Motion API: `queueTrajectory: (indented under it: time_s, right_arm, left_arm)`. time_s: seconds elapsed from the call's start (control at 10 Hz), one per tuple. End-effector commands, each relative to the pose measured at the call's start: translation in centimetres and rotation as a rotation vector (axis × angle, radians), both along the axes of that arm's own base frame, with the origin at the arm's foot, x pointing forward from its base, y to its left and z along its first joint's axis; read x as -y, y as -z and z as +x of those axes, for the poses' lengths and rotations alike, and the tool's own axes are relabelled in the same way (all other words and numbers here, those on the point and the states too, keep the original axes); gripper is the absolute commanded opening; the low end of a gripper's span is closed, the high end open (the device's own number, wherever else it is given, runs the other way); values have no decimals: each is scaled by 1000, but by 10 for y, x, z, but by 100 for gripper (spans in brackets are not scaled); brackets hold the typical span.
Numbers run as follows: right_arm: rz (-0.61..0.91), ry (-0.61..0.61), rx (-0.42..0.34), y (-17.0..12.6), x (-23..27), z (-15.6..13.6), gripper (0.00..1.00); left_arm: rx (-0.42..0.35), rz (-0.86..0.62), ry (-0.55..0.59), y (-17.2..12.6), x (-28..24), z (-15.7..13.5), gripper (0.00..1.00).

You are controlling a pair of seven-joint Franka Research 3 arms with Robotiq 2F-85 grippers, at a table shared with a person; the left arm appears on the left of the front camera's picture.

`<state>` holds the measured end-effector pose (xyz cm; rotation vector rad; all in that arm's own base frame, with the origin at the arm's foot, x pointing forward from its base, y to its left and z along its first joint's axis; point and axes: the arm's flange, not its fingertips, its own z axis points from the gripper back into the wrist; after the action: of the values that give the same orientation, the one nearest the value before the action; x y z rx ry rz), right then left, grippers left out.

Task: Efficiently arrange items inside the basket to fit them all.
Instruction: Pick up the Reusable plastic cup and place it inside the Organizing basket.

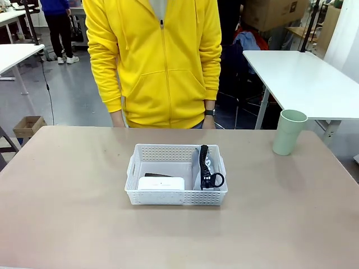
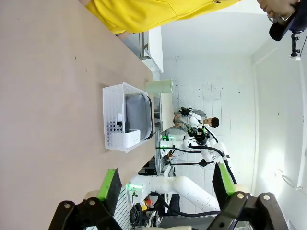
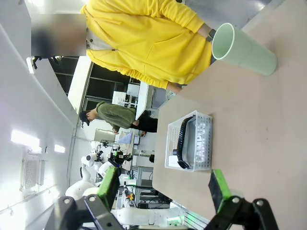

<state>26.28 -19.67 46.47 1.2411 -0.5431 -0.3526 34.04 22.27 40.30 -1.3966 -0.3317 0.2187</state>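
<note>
**Front and wrist views; cup not yet packed.** The basket (image 1: 175, 197) stands at the middle of the tabletop (image 1: 67, 202). Inside it, the box (image 1: 161, 183) lies against the near wall. The stapler (image 1: 159, 175) is seen only as a dark sliver just behind the box. The pouch (image 1: 203, 168) stands on edge along the right-hand wall, with its strap looped over the top. The cup (image 1: 289, 132) stands upright on the tabletop, well apart from the basket, toward the far right. The left pincer (image 2: 166, 184) and the right pincer (image 3: 164, 188) are both spread wide. Nothing is held by either, and both are kept well clear of the basket. The person (image 1: 157, 61) stands at the far edge.

**Risks, as judged.** The cup looks light, tall and tapered. It may be tipped over if one pad arrives before the other, or squeezed out of the pads if it is gripped near the rim. Free floor in the basket appears limited to the far-left part. If the cup is lowered onto the stapler or the box, it may be left tilted or may topple out. The pouch, balanced on edge, may be pushed flat by a passing finger, and the free room would then be covered. The basket may be dragged along if a finger catches its lattice wall.
</note>
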Motion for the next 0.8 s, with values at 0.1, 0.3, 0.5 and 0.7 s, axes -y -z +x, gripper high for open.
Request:
queueTrajectory:
  time_s: [0.1,0.3,0.5,0.7]
  right_arm:
    - [5,1,39,-1,0,2,100]
    - [5,1,39,-1,0,2,100]
    - [5,1,39,-1,0,2,100]
    - [-74,15,-21,0,-5,8,100]
  left_arm:
    - [-4,7,1,-2,0,-1,100]
    - [-4,7,1,-2,0,-1,100]
    - [-4,7,1,-2,0,-1,100]
    - [-4,7,1,-2,0,-1,100]
